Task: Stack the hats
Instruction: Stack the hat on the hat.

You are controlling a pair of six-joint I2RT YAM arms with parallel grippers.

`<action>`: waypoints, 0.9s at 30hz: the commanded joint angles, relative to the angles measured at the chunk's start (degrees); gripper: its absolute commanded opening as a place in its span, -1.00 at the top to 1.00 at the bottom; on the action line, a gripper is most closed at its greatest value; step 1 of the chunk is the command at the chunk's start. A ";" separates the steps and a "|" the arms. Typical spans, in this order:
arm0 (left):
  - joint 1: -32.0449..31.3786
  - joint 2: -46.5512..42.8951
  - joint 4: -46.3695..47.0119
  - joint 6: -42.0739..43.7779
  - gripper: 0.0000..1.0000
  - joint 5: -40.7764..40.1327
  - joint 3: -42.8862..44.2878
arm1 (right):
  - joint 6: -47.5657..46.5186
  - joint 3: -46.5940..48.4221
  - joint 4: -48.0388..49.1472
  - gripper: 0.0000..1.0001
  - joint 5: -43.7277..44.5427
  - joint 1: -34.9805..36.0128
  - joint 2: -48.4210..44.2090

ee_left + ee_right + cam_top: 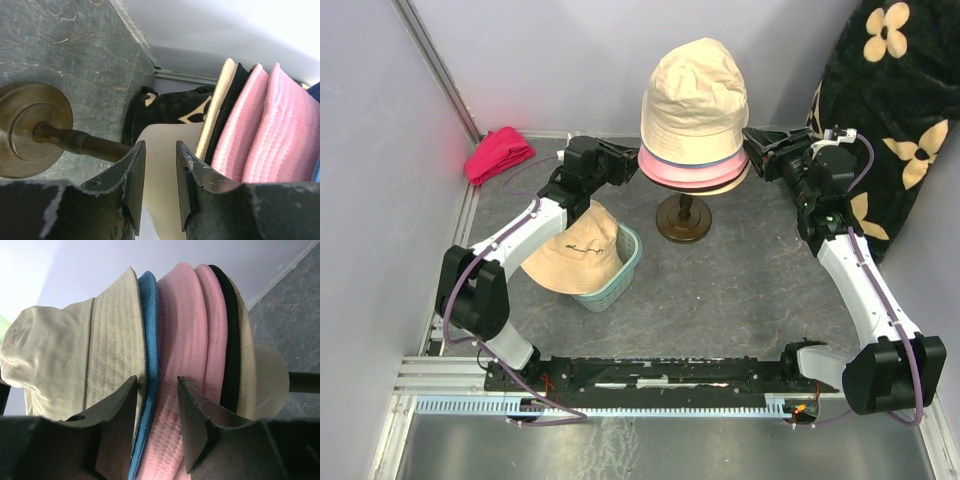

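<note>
At the far left, a magenta-red cloth bundle (pixel 498 155) lies against the wall, no part of the work. The left gripper (pixel 634 165) sits level with the brims on the stack's left side, jaws parted and holding nothing; only the cream mannequin head (pixel 165 135) shows through the gap. Below it a loose beige hat (pixel 575 250) rests over a teal basket (pixel 630 250), not yet stacked and judged next in line. At centre the stacked hats ride the mannequin head on its wooden stand (pixel 683 220): top beige hat (pixel 692 95), blue hat (pixel 149 315), pink hats (pixel 690 170), black hat (pixel 227 330). The right gripper (pixel 752 152) is at the opposite brim edge, jaws apart, with the blue and pink brims lying unpinched in the gap. Flanking the stack this way is judged a means of seating brims evenly. A black floral cloth (pixel 900 100) hangs at far right.
</note>
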 commanded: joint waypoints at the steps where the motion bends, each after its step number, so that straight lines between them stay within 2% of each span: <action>1: 0.19 -2.84 -1.21 3.69 0.22 -2.66 1.98 | -4.37 2.78 -6.96 0.05 -1.77 -1.20 -1.45; 18: 0.89 -8.75 -5.64 6.19 0.02 -10.33 2.74 | -11.40 8.93 -15.56 -0.05 1.60 -3.11 -6.29; 27: 0.95 -13.08 -9.12 11.11 -0.09 -15.35 6.28 | -23.25 21.41 -24.40 -0.08 4.50 -3.10 -6.65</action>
